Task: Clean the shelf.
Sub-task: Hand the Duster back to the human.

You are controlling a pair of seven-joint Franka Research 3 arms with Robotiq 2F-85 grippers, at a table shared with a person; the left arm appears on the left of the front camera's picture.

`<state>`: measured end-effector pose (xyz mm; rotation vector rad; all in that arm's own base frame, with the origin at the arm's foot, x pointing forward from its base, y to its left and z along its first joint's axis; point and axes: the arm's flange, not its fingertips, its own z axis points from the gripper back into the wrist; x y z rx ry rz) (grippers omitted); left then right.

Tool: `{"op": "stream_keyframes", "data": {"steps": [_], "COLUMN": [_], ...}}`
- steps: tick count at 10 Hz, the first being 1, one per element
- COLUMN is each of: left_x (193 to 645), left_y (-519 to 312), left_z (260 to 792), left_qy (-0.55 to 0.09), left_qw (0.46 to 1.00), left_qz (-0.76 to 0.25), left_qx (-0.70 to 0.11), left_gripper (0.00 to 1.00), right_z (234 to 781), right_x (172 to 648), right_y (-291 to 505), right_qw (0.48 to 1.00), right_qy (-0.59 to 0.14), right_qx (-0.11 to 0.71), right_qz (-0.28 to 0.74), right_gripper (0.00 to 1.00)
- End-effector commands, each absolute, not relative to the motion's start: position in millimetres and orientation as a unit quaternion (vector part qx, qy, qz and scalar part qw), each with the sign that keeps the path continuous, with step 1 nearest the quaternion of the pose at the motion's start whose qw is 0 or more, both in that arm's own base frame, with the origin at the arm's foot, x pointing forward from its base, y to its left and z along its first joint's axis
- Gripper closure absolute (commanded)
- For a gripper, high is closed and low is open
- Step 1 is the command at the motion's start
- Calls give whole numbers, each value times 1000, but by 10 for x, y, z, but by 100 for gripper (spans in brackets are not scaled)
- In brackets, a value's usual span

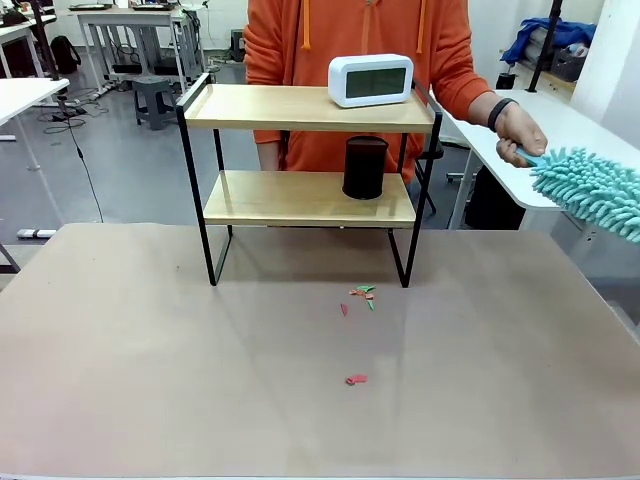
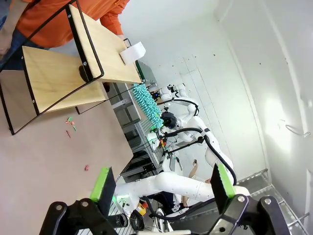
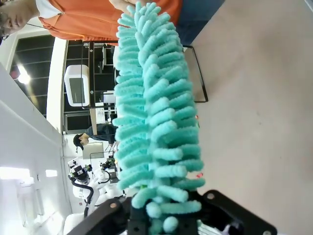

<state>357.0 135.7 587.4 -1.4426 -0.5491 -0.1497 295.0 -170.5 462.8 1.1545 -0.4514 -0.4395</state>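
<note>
Shelf point(image 1: 308, 160) standing upright at far middle of table point(image 1: 150, 380), not yet wiped as far as can be judged: clock point(image 1: 371, 80) on top board, black cup point(image 1: 365, 167) on lower board, coloured scraps point(image 1: 362, 295) on table in front. Teal duster point(image 1: 590, 190) off right of shelf, well apart from it, person's hand point(image 1: 520, 135) at one end, right gripper point(image 3: 161, 215) clamped on other. Left gripper point(image 2: 161, 183) wide, holding nothing; open room on left and front, raised side rails and clock limiting sweep.
</note>
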Motion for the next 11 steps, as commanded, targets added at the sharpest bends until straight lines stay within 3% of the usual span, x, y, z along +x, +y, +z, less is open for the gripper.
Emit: {"op": "stream_keyframes", "data": {"steps": [1,2,3,4,9,11], "left_x": [3550,3550,3550,3550,3570,3350], "left_y": [1380,1380,1380,1380,1358,1033], "left_z": [5903,5903,5903,5903,5875,5924], "left_qy": [-248,-248,-248,-248,-248,-196], "left_qw": [714,714,714,714,714,700], "left_qz": [-73,-73,-73,-73,-68,-108], "left_qx": [-651,-651,-651,-651,-651,-678], "left_gripper": [0,0,0,0,0,0], "right_z": [4645,4642,4639,4636,4734,4757], "right_x": [2910,2916,2922,2924,2879,2924], "right_y": [-1652,-1630,-1608,-1592,-1389,-993], "right_qw": [791,791,791,790,790,789], "right_qy": [-203,-201,-200,-200,-193,-184], "right_qx": [539,541,543,547,562,575], "right_qz": [-206,-201,-198,-195,-150,-110], "right_gripper": [26,0,23,0,0,0]}}
